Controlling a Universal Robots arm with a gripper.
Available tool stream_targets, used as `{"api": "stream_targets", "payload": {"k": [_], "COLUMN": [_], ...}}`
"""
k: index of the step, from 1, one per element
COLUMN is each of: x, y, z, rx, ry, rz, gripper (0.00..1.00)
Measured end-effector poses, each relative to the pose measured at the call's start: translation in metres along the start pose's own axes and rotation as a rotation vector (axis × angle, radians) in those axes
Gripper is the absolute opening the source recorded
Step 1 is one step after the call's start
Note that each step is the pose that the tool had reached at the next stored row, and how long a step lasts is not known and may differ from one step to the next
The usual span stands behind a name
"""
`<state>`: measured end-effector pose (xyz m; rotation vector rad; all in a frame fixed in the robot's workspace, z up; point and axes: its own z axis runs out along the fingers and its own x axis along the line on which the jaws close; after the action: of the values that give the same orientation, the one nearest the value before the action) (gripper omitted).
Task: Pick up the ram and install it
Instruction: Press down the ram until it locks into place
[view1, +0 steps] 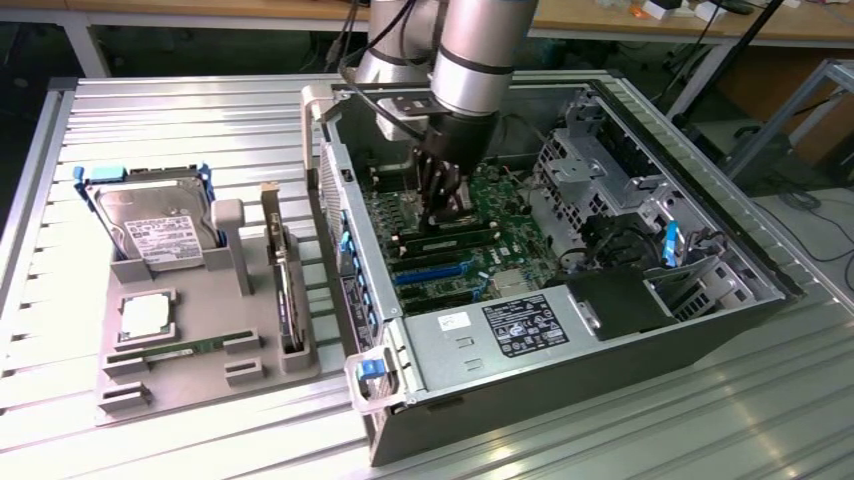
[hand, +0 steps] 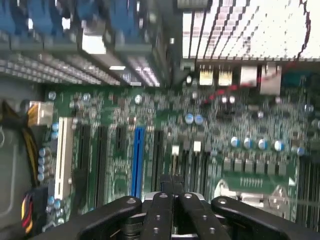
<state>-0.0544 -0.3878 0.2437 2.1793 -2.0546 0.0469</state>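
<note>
Gripper (view1: 445, 205): fingers together, lowered inside the open PC case (view1: 747, 270), tips at a dark module on the motherboard (view1: 467, 255); whether that module was the ram could not be made out, the arm covering it. Wrist view: fingers (hand: 159, 215) closed over the motherboard (hand: 120, 150), blue slot (hand: 138, 160) just beside; contact point cut off. Ram (view1: 180, 350): one green stick lying in the grey tray (view1: 200, 390) beside the case, near a silver processor (view1: 144, 315) and hard drive (view1: 158, 232). Worktop (view1: 174, 120): ribbed metal. Wooden benches behind the case.

Pincer (hand: 172, 192) tips hidden behind own linkage; motherboard (hand: 150, 130) blurred.
</note>
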Motion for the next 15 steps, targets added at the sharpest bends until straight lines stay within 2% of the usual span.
{"api": "stream_targets", "payload": {"k": [2, 3, 4, 5, 7, 8, 10, 11, 12, 14, 15], "x": [0.001, 0.001, 0.002, 0.003, 0.003, 0.004, 0.005, 0.007, 0.008, 0.010, 0.011], "y": [-0.0103, -0.0192, -0.0273, -0.0396, -0.0503, -0.0530, -0.0614, -0.0682, -0.0720, -0.0803, -0.0798], "z": [-0.0005, -0.0010, -0.0017, -0.0025, -0.0035, -0.0047, -0.0139, -0.0231, -0.0282, -0.0401, -0.0487], "rx": [0.0011, 0.0026, 0.0043, 0.0111, 0.0222, 0.0228, 0.0228, 0.0228, 0.0229, 0.0235, 0.0234], "ry": [0.0001, -0.0005, -0.0097, -0.0435, -0.0949, -0.0993, -0.0993, -0.0994, -0.0996, -0.0984, -0.0951], "rz": [0.000, 0.001, 0.000, -0.002, -0.005, -0.005, -0.005, -0.005, -0.005, -0.005, -0.004], "gripper": [0.11, 0.11, 0.11, 0.11, 0.11, 0.11, 0.11, 0.11, 0.11, 0.11, 0.11]}}
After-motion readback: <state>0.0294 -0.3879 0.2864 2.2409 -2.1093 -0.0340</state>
